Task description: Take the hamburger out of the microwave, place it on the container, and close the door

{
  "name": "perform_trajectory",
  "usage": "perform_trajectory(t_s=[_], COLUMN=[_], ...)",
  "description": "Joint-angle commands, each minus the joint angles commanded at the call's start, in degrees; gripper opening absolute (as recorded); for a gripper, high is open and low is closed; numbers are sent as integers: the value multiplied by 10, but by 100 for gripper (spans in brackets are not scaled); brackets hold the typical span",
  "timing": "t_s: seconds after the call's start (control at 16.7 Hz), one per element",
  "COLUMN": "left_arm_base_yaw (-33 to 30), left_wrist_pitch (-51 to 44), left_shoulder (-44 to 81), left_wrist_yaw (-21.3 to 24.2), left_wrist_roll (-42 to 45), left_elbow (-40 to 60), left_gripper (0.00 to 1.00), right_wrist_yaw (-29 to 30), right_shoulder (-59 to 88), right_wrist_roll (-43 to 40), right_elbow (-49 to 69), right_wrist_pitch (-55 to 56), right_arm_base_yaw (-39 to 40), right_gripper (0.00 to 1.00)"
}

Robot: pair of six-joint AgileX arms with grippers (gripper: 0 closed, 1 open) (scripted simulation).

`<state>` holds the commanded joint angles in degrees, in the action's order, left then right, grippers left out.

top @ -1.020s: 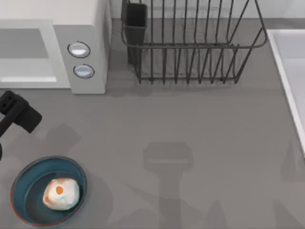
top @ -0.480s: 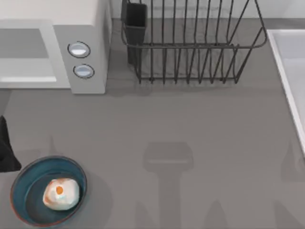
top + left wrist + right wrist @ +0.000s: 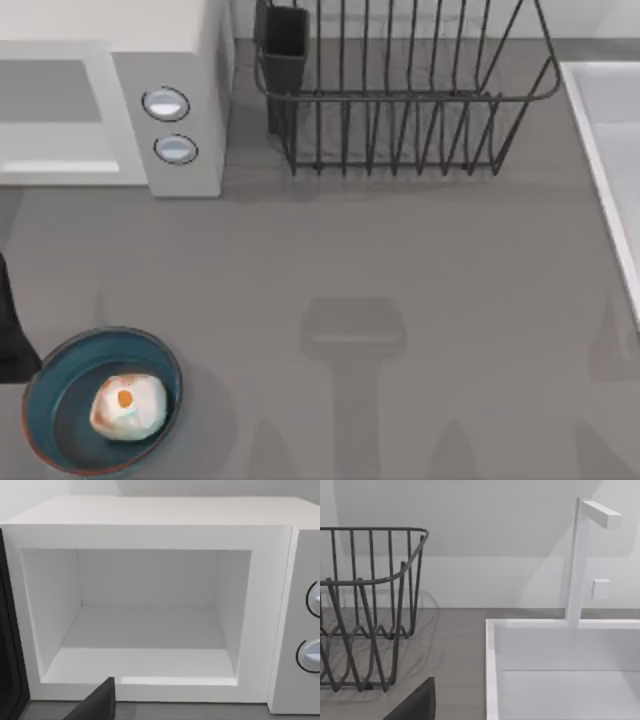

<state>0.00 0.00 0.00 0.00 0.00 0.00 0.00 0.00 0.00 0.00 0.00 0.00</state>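
The hamburger [image 3: 127,406] lies inside the blue bowl [image 3: 45,400] at the front left of the desk [image 3: 400,260], resting on the bowl's floor, toward the side facing the middle of the desk. That part of the task appears complete. By its look it is a small, light, soft lump that would squash under a hard pinch; it needs no further handling.

The remaining item is the door [image 3: 7,645]. In the left wrist view a dark panel stands at the edge of the open front of the microwave [image 3: 150,535], and I take it to be the door swung wide; the cavity is empty. A door of this kind is stiff, flat and hinged, so it should swing freely under a light push. The best contact, in my judgement, is on its outer face near the free edge, far from the hinge, pushing rather than gripping.

The left arm [image 3: 12,330] shows as a dark shape at the left edge of the desk, just beside the bowl and in front of the microwave. Whether the left hand is open or closed, I cannot tell. The right arm is parked facing the dish rack [image 3: 365,610] and the sink [image 3: 560,670]; its hand's state likewise cannot be told.
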Motion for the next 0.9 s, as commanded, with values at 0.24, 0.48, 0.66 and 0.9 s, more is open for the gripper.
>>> perform_trajectory(t_s=[0.24,0.48,0.66,0.9], left_arm_base_yaw=[0,0,0,0], left_wrist_pitch=[0,0,0,0], left_shoulder=[0,0,0,0], left_wrist_yaw=[0,0,0,0], left_wrist_roll=[0,0,0,0], left_elbow=[0,0,0,0], left_gripper=[85,55,32,2], right_wrist_yaw=[0,0,0,0], right_shoulder=[0,0,0,0], right_wrist_roll=[0,0,0,0], right_elbow=[0,0,0,0], right_wrist_pitch=[0,0,0,0], right_arm_base_yaw=[0,0,0,0], right_gripper=[100,100,100,100])
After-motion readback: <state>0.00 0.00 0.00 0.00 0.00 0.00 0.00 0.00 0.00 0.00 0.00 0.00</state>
